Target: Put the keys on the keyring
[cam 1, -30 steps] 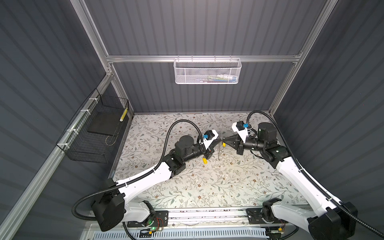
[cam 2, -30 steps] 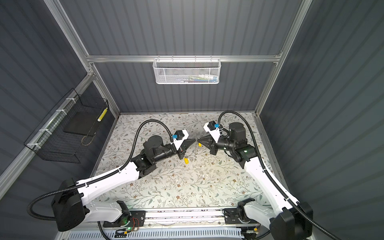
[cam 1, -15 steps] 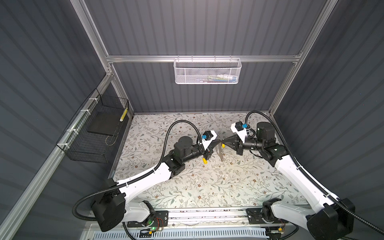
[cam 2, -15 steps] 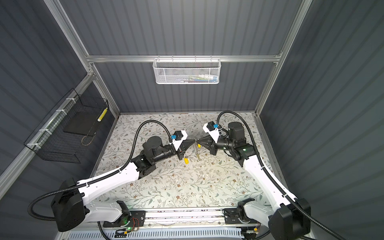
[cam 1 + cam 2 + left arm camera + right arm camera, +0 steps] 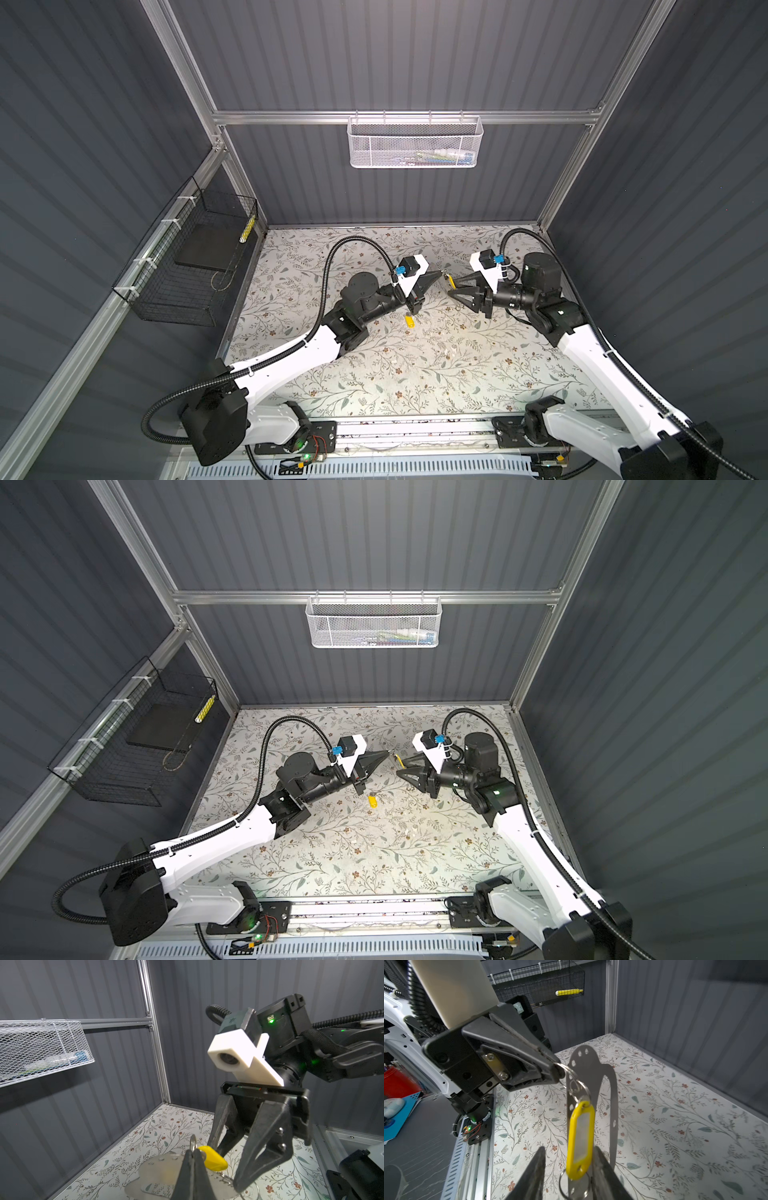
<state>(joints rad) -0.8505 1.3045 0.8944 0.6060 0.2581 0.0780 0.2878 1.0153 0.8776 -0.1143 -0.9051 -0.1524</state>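
Observation:
My left gripper (image 5: 194, 1152) (image 5: 440, 272) is shut on the thin silvery ring of one of the keys. Its yellow tag (image 5: 580, 1138) (image 5: 214, 1160) dangles from that ring, between the parted fingers of my right gripper (image 5: 570, 1149) (image 5: 451, 289), which is open. The keyring (image 5: 611, 1095) (image 5: 158, 1167), a flat grey metal loop with holed ends, stands upright between the two grippers. The silvery ring seems to pass round one of its strips. Its lower end sits by a right finger; contact is unclear. The other key (image 5: 410, 321) (image 5: 372, 801) lies on the floral table under the left gripper.
A wire ring (image 5: 409, 788) hangs at the lower end of the grey metal loop, by the right gripper. A white mesh basket (image 5: 415, 141) hangs on the back wall and a black wire basket (image 5: 187, 266) on the left wall. The floral table (image 5: 415, 374) ends at a rail in front.
The right gripper's jaws have parted from shut, and the yellow tag now hangs loose between them. The left gripper stays shut on the ring, in nearly the same place.

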